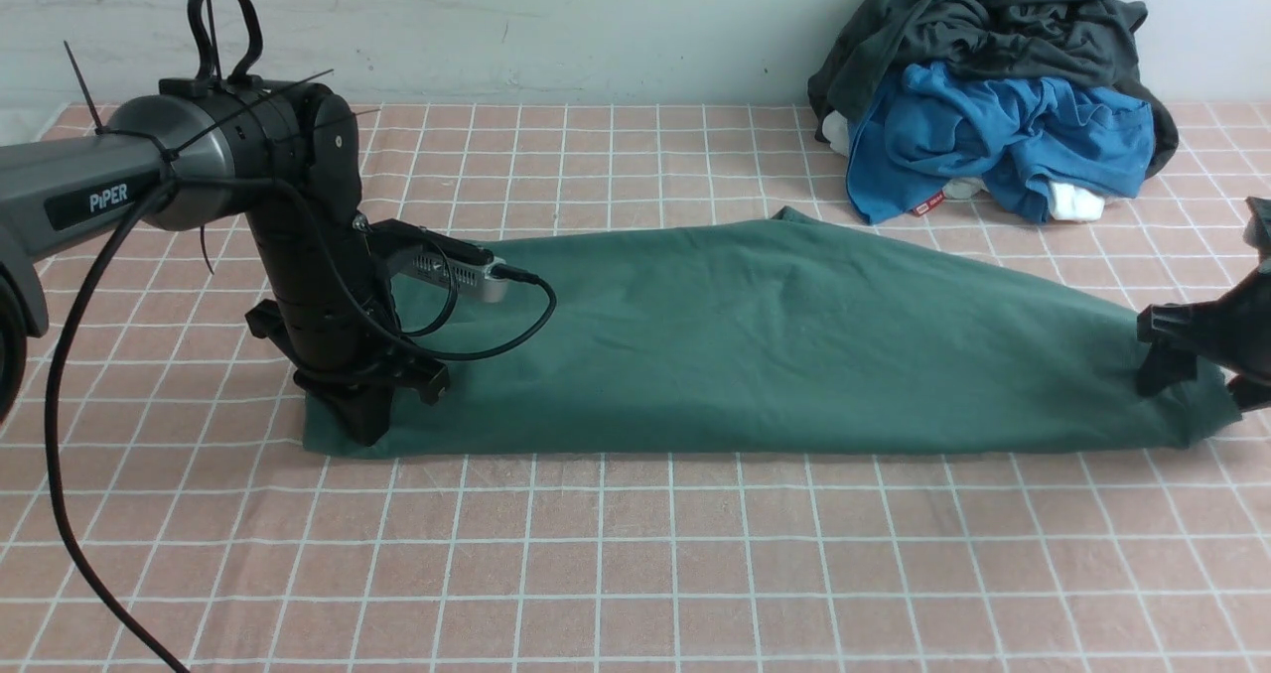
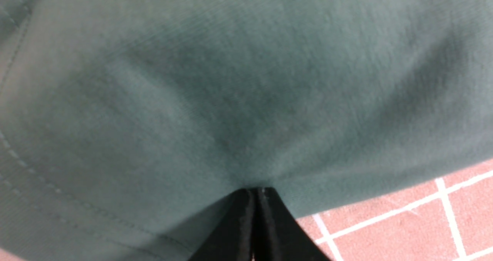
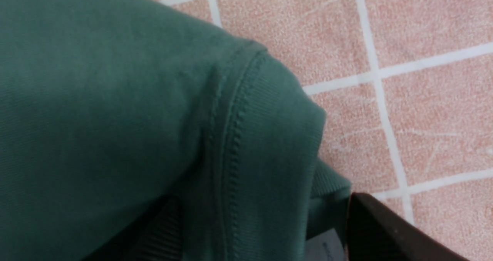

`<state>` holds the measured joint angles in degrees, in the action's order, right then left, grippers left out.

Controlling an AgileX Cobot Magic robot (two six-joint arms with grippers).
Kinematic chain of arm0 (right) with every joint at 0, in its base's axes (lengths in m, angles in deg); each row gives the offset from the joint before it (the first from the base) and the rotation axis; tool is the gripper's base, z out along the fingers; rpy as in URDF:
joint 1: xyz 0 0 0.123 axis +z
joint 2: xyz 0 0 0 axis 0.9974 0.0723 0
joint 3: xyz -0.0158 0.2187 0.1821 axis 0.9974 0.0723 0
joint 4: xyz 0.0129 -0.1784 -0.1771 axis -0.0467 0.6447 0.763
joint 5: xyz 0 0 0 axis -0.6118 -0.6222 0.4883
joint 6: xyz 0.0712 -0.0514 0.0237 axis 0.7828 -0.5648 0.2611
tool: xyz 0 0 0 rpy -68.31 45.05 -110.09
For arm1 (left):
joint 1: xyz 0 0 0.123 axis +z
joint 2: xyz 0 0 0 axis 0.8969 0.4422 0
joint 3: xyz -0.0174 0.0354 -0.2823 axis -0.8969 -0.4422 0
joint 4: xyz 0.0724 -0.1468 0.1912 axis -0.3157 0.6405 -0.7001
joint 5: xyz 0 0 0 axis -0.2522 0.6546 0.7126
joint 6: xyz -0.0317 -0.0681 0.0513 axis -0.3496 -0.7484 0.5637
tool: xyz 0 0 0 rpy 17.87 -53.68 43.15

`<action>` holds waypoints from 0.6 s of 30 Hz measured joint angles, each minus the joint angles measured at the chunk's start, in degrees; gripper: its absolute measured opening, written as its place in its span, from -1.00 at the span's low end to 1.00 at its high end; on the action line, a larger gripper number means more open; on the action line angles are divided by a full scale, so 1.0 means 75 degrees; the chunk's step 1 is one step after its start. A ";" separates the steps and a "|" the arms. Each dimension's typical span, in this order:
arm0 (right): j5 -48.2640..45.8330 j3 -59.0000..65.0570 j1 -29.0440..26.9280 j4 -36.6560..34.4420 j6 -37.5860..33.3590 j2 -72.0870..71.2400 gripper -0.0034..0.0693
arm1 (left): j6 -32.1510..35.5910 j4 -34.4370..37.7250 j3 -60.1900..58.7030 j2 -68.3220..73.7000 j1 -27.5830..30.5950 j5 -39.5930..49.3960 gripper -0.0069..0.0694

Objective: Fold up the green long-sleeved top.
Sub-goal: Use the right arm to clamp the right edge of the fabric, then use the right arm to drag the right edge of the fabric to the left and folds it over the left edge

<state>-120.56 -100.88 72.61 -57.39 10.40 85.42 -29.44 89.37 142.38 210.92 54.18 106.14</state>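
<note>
Pulling could skew the dark-green cotton long-sleeved top, since the left gripper rests on it, shut and empty, while the right gripper gapes.

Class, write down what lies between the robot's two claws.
The green top stretches flat across the whole gap, from the left claw to the right claw, seen in the front view.

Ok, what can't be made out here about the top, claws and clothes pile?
Right claw: cut by the front view's right edge; its wrist view shows two fingers.
Green top: front view, lower layers hidden under the upper one.
White item: front view, mostly under the blue garment.
Red tag: front view, too small to read.
</note>
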 joint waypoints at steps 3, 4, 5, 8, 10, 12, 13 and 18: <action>-0.0083 -0.0055 0.0000 0.0008 -0.0111 0.0011 0.45 | 0.0000 0.0000 0.0000 0.0000 0.0000 0.0000 -0.83; -0.0095 -0.0063 0.0000 0.0008 -0.0123 0.0012 0.44 | 0.0000 0.0000 0.0000 0.0000 0.0000 0.0000 -0.83; -0.0226 -0.0160 0.0007 0.0008 -0.0273 0.0045 0.29 | 0.0000 0.0000 0.0000 0.0000 0.0000 0.0000 -0.83; -0.0583 -0.0383 0.0086 -0.0013 -0.0517 0.0053 -0.06 | 0.0000 0.0000 0.0000 0.0000 0.0000 0.0000 -0.83; -0.0876 -0.0647 0.0184 0.0103 -0.0700 0.0047 -0.40 | 0.0000 0.0000 0.0000 0.0000 0.0000 0.0000 -0.83; -0.1142 -0.0911 0.0256 0.0269 -0.0816 -0.0047 -0.72 | 0.0000 0.0007 0.0000 0.0000 0.0000 0.0000 -0.83; -0.1275 -0.1006 0.0277 0.0376 -0.0834 -0.0122 -0.81 | 0.0000 0.0007 0.0000 -0.0009 0.0000 0.0000 -0.83; -0.1840 -0.1560 0.0320 0.1591 -0.0604 -0.0781 -0.88 | 0.0000 0.0007 -0.0030 -0.0477 0.0000 0.0000 -0.83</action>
<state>-134.36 -112.58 75.01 -45.45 5.88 79.57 -29.44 89.43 142.15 207.35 54.18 106.14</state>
